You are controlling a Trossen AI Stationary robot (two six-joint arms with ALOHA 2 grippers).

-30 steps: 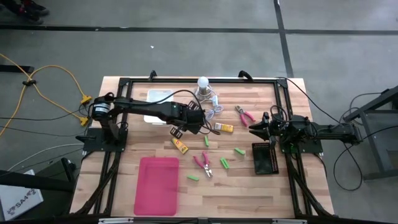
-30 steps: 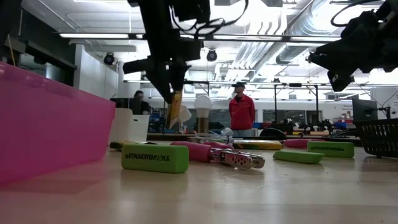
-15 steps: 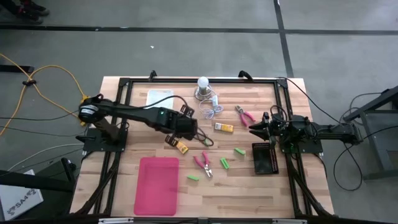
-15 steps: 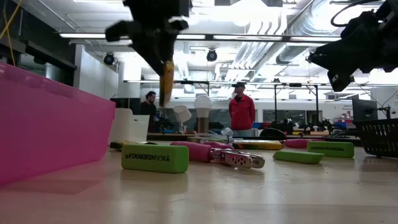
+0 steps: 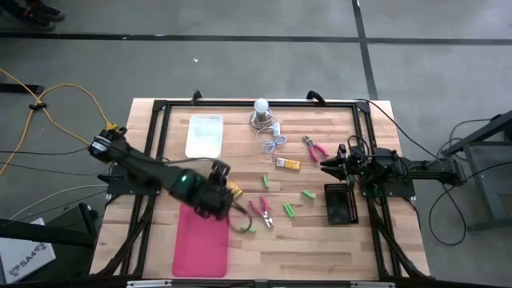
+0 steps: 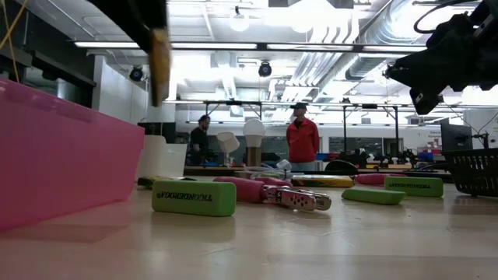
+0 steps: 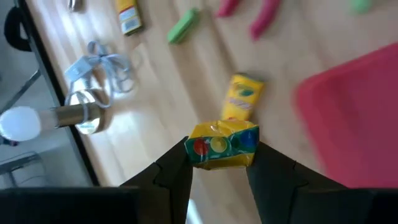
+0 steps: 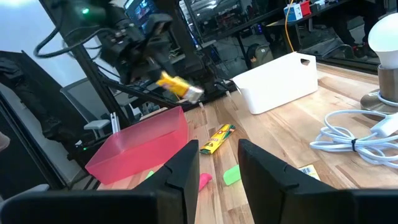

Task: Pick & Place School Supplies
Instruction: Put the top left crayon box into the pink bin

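Observation:
My left gripper (image 5: 218, 194) hangs over the far right corner of the pink tray (image 5: 204, 240), shut on a small orange-yellow box (image 7: 222, 144). In the low view the box (image 6: 159, 66) hangs high above the table. A second yellow box (image 5: 233, 190) lies flat on the table just beyond it, and a third (image 5: 288, 164) lies farther right. Green sticks (image 5: 288, 210) and pink-handled pliers (image 5: 262, 211) lie flat on the wood, with another pair of pliers (image 5: 314, 148) at the far right. My right gripper (image 5: 332, 164) waits at the right, open with nothing between its fingers. My left gripper pinches one end of the yellow box (image 7: 219, 149) between its two fingers, which stand on its two opposite sides. The fingers (image 7: 177, 168) slant downward. The box hangs upright below them (image 6: 159, 74), lifted clear of the table and the tray.
A white bin (image 5: 204, 134) stands at the far left, with a white bulb (image 5: 261, 107) and its coiled cord (image 5: 272, 142) at the far middle. A black basket (image 5: 338, 204) sits near my right gripper. People stand in the room beyond the table.
My left gripper has swung from the far middle of the table toward the near edge and left, rising, and has rolled at the wrist. It has carried the yellow box along, which stays hanging below the fingers, and now stands by the pink tray.

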